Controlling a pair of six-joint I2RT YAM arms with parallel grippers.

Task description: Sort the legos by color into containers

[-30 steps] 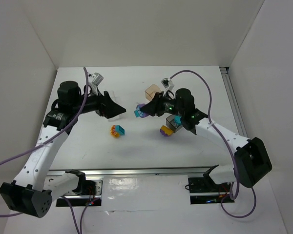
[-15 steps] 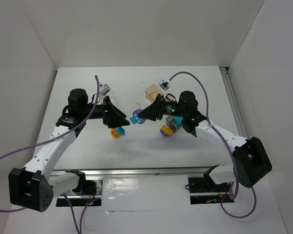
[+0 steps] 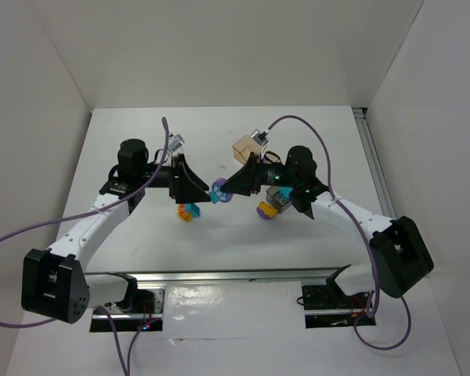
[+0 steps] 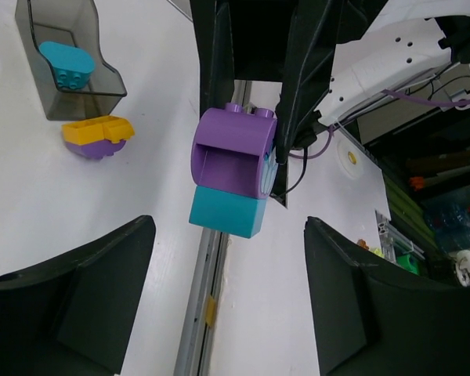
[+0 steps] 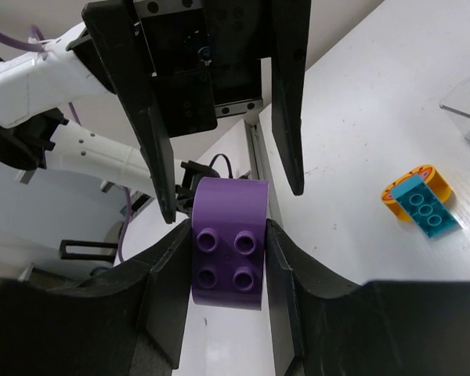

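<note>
Right gripper clamps a purple brick mid-frame, facing the gaping left gripper; the left wrist view reveals a teal brick attached.

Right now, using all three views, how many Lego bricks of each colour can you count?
Purple: 2, held purple arch, purple base beside grey tray.
Teal: 3, teal block joined to that arch, teal brick in the tray, teal top brick on orange.
Orange-yellow: 2, yellow brick on the purple base, orange piece under teal.
Total: 7
</note>
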